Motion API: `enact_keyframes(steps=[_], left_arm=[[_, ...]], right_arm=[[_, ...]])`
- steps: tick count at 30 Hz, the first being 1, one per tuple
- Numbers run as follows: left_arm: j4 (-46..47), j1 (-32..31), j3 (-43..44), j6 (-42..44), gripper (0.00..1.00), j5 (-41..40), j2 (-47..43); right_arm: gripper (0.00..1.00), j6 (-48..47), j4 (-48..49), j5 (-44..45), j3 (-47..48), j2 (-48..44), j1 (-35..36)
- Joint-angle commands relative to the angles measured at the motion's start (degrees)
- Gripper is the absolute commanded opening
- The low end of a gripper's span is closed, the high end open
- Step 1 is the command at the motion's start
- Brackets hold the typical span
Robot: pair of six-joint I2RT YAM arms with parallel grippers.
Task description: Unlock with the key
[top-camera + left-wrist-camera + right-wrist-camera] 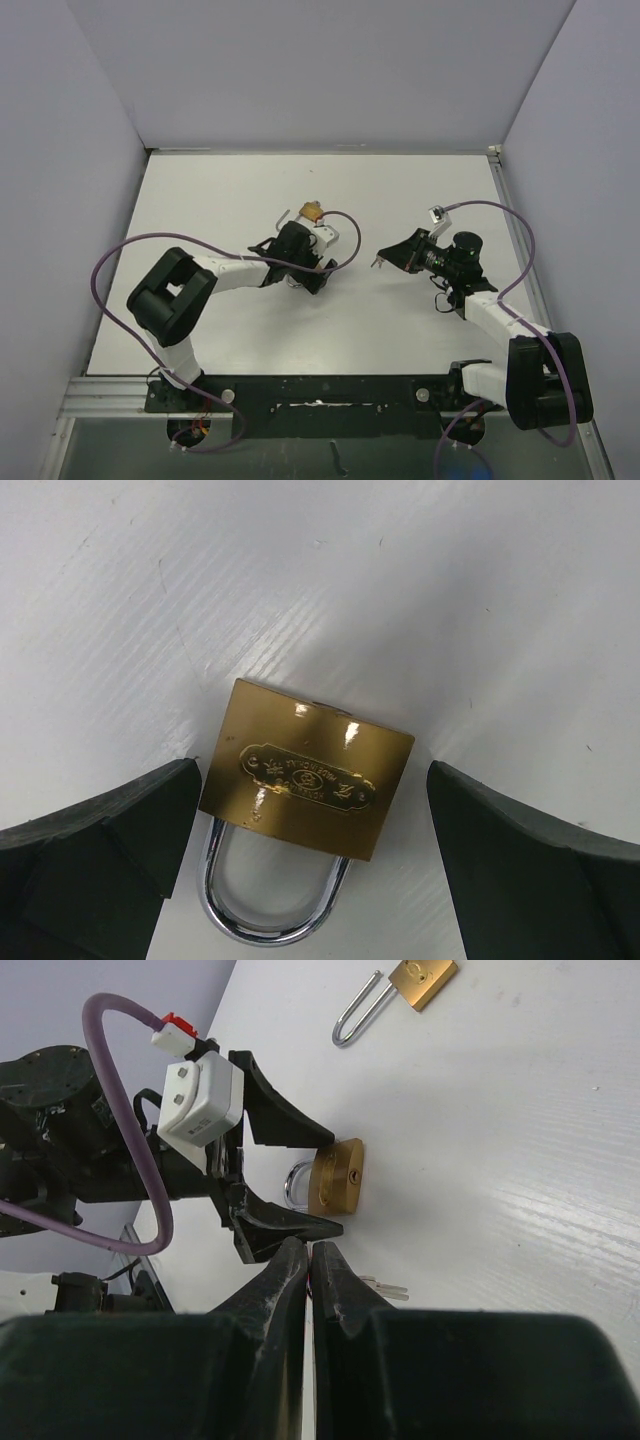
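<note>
A brass padlock (305, 780) lies flat on the white table, its chrome shackle (270, 910) pointing back at my left wrist. My left gripper (312, 770) is open, with a finger on either side of the lock and a gap to each. From the right wrist view that padlock (335, 1178) shows its keyhole end between the left gripper's fingers (290, 1230). My right gripper (311, 1248) is shut on the key (385, 1288), whose blades stick out past one finger. It hovers a short way right of the lock (385, 258). In the top view the left gripper (315, 272) covers the lock.
A second brass padlock (313, 213) with its shackle swung open lies just beyond the left gripper, also seen in the right wrist view (422, 980). Purple cables (340, 225) loop over both arms. Walls close the table on three sides.
</note>
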Motion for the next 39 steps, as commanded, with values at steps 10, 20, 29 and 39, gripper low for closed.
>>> enact_keyframes(steps=[10, 20, 29, 39], left_arm=[[1.06, -2.70, -2.11, -0.68, 0.92, -6.54, 1.18], [1.27, -2.79, -3.15, -3.73, 0.75, -7.84, 1.54], [0.39, -2.88, -3.16, -4.70, 0.17, -7.30, 2.05], [6.54, -3.93, -5.17, -6.30, 0.00, -5.95, -4.29]], right_arm=[[0.00, -0.75, 1.88, -0.68, 0.48, -1.21, -0.45], [0.00, -0.75, 2.24, -0.67, 0.35, -0.74, -0.51], [0.00, -0.66, 2.44, -0.68, 0.47, -0.41, -0.45], [0.00, -0.75, 2.32, -0.39, 1.21, 0.73, -0.37]])
